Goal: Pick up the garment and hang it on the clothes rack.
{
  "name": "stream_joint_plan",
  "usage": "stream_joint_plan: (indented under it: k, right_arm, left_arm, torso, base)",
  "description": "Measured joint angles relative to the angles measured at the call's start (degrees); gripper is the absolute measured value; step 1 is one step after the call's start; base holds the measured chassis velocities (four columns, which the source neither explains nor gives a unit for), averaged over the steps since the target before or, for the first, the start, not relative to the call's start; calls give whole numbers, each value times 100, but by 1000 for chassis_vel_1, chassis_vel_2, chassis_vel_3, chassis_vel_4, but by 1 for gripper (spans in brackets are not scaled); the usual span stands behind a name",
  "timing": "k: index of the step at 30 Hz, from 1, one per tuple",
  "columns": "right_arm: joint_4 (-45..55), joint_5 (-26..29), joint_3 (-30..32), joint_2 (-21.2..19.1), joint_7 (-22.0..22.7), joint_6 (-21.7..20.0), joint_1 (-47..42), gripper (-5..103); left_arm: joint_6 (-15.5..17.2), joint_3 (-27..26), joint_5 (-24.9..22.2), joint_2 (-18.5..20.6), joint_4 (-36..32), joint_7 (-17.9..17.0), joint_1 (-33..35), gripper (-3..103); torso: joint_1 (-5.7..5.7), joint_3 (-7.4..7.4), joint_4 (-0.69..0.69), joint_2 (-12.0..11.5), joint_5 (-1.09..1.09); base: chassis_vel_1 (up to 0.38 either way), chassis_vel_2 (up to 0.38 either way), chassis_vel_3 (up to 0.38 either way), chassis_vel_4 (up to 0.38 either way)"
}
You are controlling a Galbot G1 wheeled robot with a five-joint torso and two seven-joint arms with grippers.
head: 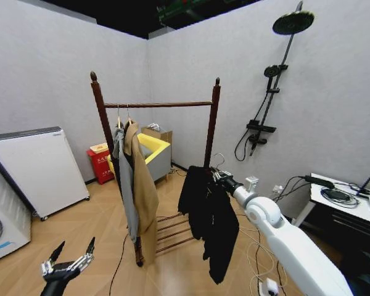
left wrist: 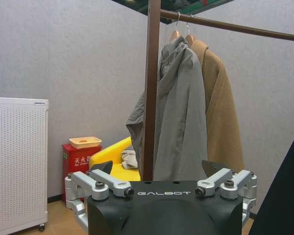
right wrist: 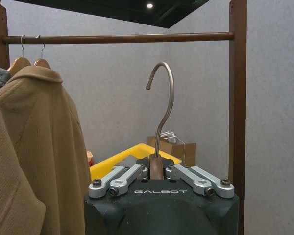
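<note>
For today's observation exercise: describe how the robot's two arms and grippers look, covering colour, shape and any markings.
The right arm has smooth white rounded shells with a ball-like joint. The right gripper and left gripper share a black body marked GALBOT in pale letters, with silver metal linkage fingers fixed by dark bolts. The left gripper's fingertips are dark and pointed.

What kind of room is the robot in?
Probably a mock-up bathroom or laundry corner: a black wall-mounted shower set, a white washing machine and a dark reddish-brown wooden clothes rack holding coats stand between plain grey walls.
</note>
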Motion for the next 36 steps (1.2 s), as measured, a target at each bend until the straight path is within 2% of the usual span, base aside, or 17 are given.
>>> stream_joint_plan:
  k: [10, 21, 24, 25, 26, 30, 33, 34, 36]
  right_arm:
    - [28, -81, -84, 44, -6, 12, -47, 10]
    - [194, -306, -145, 51, -78, 79, -130, 10]
    - [279, -300, -159, 36, -35, 80, -126, 10]
    - [333, -280, -172, 21, -12, 76, -115, 10]
    - [431, -220, -192, -16, 28, 62, -97, 10]
    - [489, -155, -213, -53, 35, 35, -79, 10]
    - [459, -137, -218, -73, 24, 33, -52, 10]
    - [423, -130, -214, -77, 6, 33, -42, 10]
    - [404, -125, -207, -79, -2, 32, -39, 10]
  left_arm:
    - [0, 0, 0, 0, 0, 0, 0, 100]
    - [0, 0, 0, 0, 0, 0, -1, 100]
    - [0, 0, 0, 0, 0, 1, -1, 100]
    - [0, 0, 0, 0, 0, 1, -2, 100]
    - [0, 0, 0, 1, 0, 1, -2, 100]
    - [0, 1, 0, 1, 0, 1, -2, 100]
    - [0, 0, 0, 1, 0, 1, 0, 100]
    - [0, 0, 0, 1, 0, 1, 2, 100]
    - [0, 0, 0, 1, 0, 1, 1, 100]
  torso:
    - [1, 1, 4, -1, 0]
    - [5, 1, 1, -1, -2]
    - [12, 4, 5, -4, 0]
    - [13, 4, 8, -5, 1]
    - [13, 4, 2, -6, 1]
    - [5, 1, -3, -3, -2]
    - [-1, 0, -1, -1, 0]
    - [-5, -1, 6, 1, 0]
    - [-6, -2, 5, 2, -1]
  base:
    - [-135, 143, 140, -137]
    - [-257, 257, 269, -248]
    - [-171, 219, 206, -229]
    - [-144, 219, 118, -15]
    - [-103, 142, 20, 4]
    - [-78, 78, 12, 13]
    - [73, 4, 1, 76]
    - [144, -10, 2, 129]
    - [144, 35, 10, 129]
